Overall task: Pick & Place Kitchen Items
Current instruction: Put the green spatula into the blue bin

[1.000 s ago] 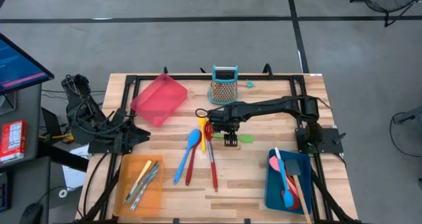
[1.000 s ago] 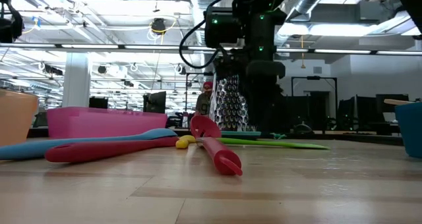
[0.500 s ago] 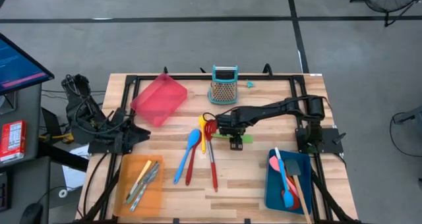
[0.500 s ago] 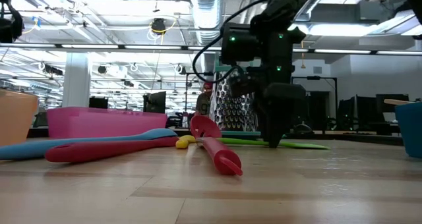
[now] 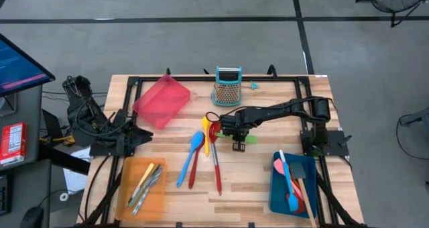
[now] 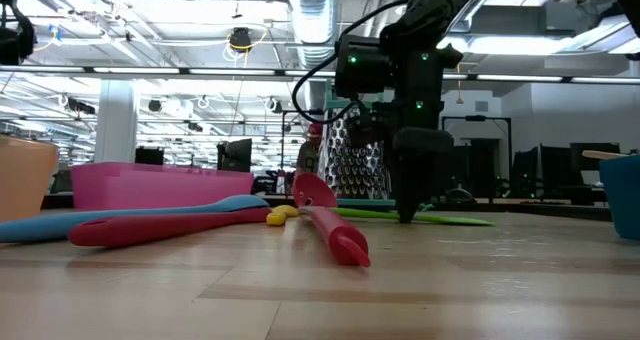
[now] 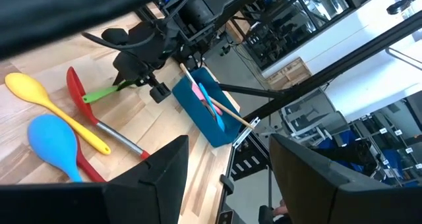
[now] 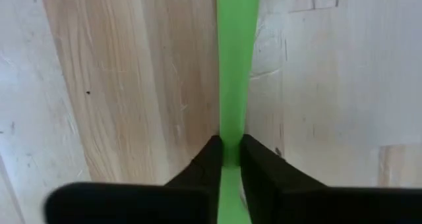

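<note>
A green spatula lies flat on the wooden table near its middle, and my right gripper stands over it, shut on its slim handle. Left of it lie a yellow spoon, a blue spoon, a red spoon and a red slotted spoon with a silvery handle. My left gripper waits open at the table's left edge, touching nothing. My right gripper pinches the green spatula's handle between its two fingers, one on each long edge. The fingers come from above, pointing down, and lie across the handle. The spatula lies on the table.
A teal-framed grater stands behind the gripper at the far edge. A red tray sits at the far left, an orange tray with cutlery at the near left, and a blue tray with spatulas at the near right.
My right gripper has come down to the table over the green spatula and has shut on its handle. The spatula lies where it was.
</note>
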`<state>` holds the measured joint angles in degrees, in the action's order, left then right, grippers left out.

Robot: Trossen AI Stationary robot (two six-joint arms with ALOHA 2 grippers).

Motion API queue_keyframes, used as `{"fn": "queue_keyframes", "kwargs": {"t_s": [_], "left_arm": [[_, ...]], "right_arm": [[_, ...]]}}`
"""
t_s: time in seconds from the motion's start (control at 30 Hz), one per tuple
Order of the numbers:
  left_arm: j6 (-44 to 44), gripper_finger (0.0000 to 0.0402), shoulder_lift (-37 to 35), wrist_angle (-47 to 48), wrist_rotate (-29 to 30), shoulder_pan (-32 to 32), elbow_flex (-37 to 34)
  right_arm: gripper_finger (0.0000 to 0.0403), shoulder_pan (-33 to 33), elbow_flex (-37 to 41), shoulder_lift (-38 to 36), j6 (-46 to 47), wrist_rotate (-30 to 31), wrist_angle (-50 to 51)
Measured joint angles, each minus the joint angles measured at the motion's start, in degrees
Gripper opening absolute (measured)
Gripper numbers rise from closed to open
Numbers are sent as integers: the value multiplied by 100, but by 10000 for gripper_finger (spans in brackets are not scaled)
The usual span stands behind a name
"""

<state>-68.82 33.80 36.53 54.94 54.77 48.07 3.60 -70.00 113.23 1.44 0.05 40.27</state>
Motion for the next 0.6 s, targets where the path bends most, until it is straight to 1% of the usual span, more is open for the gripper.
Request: {"fn": "queue_keyframes", "kwargs": {"t_s": [0.07, 0.13, 0.37, 0.53, 0.6], "left_arm": [[0, 195, 0, 0, -1, 1, 0], [0, 195, 0, 0, -2, -1, 0], [0, 195, 0, -26, -81, 2, 0], [0, 195, 0, -28, -83, 1, 0], [0, 195, -1, -26, -83, -1, 0]], "right_arm": [[12, 0, 0, -2, 8, -2, -2], [9, 0, -5, -2, 28, -4, 2], [30, 0, -91, -153, 165, -53, 16], [20, 57, -109, -674, 325, -345, 28], [20, 68, -105, -880, 337, -348, 49]]}}
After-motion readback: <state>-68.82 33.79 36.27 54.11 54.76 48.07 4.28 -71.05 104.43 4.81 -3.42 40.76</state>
